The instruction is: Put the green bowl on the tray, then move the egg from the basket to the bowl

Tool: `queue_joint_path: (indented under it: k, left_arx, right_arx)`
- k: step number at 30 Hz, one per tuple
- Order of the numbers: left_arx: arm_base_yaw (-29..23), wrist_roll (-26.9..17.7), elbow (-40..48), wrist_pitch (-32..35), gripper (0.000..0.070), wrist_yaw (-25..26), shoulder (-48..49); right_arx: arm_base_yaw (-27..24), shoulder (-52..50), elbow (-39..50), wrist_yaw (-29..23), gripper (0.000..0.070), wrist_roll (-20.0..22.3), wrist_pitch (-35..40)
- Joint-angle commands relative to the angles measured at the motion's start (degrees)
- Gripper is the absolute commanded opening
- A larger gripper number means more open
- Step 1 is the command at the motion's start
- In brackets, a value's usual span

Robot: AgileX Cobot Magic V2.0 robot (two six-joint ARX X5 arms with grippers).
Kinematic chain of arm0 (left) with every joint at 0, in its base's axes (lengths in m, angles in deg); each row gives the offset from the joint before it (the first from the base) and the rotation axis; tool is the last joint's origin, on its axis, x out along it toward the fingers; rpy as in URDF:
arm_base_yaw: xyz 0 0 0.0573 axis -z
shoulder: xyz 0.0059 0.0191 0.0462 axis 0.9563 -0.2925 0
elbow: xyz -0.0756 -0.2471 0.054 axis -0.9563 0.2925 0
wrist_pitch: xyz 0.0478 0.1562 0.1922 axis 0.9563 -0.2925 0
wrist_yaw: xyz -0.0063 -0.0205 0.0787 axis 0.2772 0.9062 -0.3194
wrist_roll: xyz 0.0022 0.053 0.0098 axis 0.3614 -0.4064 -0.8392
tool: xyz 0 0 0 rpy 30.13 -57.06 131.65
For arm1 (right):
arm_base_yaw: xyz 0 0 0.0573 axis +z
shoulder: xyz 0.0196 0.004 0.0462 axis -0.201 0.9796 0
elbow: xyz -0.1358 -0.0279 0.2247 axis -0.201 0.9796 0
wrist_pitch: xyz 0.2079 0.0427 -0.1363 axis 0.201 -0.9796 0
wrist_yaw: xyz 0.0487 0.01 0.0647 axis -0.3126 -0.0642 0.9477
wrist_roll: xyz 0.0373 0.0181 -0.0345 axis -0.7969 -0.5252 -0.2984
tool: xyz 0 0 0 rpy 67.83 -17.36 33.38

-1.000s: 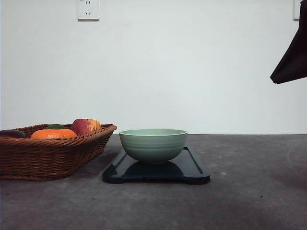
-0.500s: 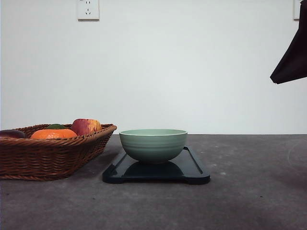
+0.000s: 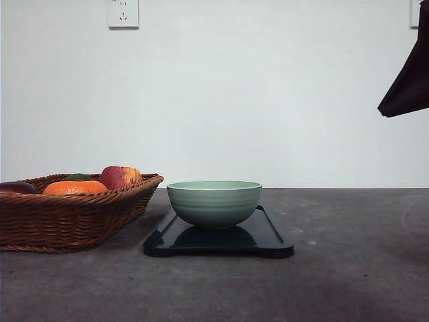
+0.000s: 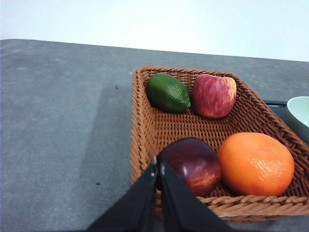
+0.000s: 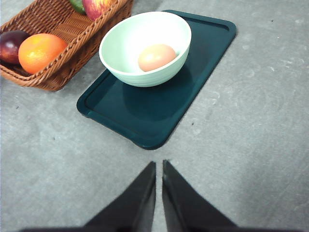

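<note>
My pale sage-green round ceramic bowl [image 3: 214, 202] sits on the flat, glossy, dark blue-black rectangular tray [image 3: 268, 236], which rests on the grey table [image 3: 348, 268] in front of a plain white wall [image 3: 268, 100]. From my right wrist I look down into that bowl [image 5: 145, 48] and see the tan egg [image 5: 156, 57] lying inside it, with bare tray surface [image 5: 154, 111] showing around the bowl's base. My right gripper [image 5: 159, 166] hangs above the table on the near side of the tray, its two dark fingers pressed almost together with only a thin slit between them, holding nothing. Just to the left of the tray stands the wide, shallow brown woven wicker basket [image 3: 67, 215]. From my left wrist I see its contents: a green avocado [image 4: 167, 92] and a red apple [image 4: 214, 95] side by side at the far end, a dark purple-red round fruit [image 4: 190, 164] and an orange [image 4: 256, 163] side by side at the near end. My left gripper [image 4: 158, 166] hovers over the basket's near rim [image 4: 241, 205], fingers closed to a narrow slit, empty.
</note>
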Motion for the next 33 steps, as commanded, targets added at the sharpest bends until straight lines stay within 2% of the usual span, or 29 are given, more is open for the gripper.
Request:
queue_joint_path:
  k: [1,14,16,19,25,29,33]
  left_arx:
    - [-0.1,-0.8,1.1,-0.4,0.0000,-0.1,0.1]
    - [-0.1,-0.8,1.1,-0.4,0.0000,-0.1,0.1]
    - [-0.1,-0.8,1.1,-0.4,0.0000,-0.1,0.1]
    - [-0.1,-0.8,1.1,-0.4,0.0000,-0.1,0.1]
    - [-0.1,-0.8,1.1,-0.5,0.0000,-0.1,0.1]
    - [-0.1,-0.8,1.1,-0.5,0.0000,-0.1,0.1]
    - [-0.1,-0.8,1.1,-0.5,0.0000,-0.1,0.1]
  right_arx:
    - [0.3,0.2,-0.4,0.0,0.0016,-0.6,0.7]
    - [0.3,0.2,-0.4,0.0,0.0016,-0.3,0.7]
    - [0.3,-0.3,-0.4,-1.9,0.0016,5.0,0.6]
    - [-0.7,-3.7,0.6,-5.9,0.0016,9.2,1.1]
    - [-9.4,-15.7,9.3,-7.5,0.0016,11.1,7.0]
    - [-16.1,-23.5,16.7,-7.5,0.0016,11.2,13.0]
    - [-20.6,-29.9,22.4,-7.5,0.0016,11.2,16.5]
